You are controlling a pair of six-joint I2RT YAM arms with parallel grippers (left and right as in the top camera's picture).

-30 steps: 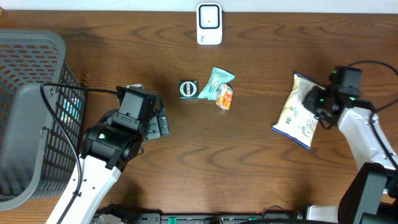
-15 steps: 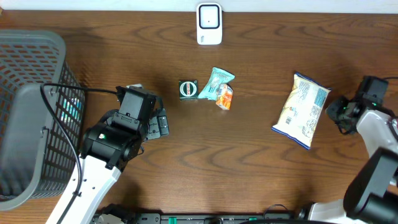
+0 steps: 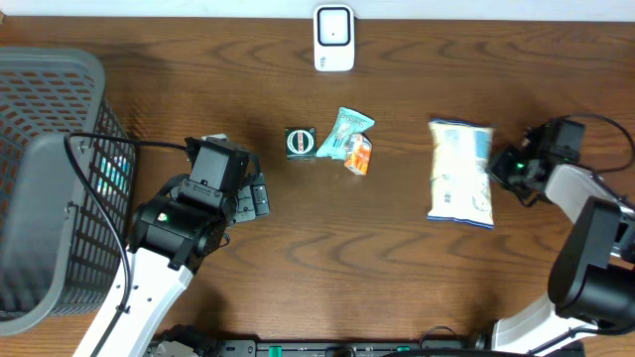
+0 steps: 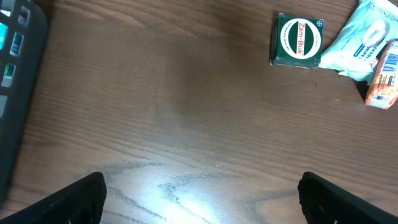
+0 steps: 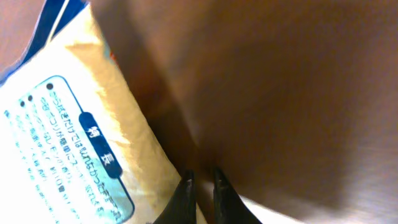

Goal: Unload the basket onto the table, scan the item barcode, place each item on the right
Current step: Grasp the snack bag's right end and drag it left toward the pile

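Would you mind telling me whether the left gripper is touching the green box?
Apart: the left wrist view shows bare table between the left gripper and the green box.

Under your left gripper the table is dark wood, smooth, semi-gloss w/ a glare patch. Its fingers look matt black plastic. Ahead-right of it, the green box is printed, satin. Beside your right gripper, the pack of cleaning wipes is glossy plastic film.

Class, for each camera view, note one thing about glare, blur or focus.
Overhead: sharp, evenly lit. Left wrist: bright glare on the table near the bottom edge; the green box is crisp. Right wrist: the pack of cleaning wipes looms close and soft, wood behind blurred.
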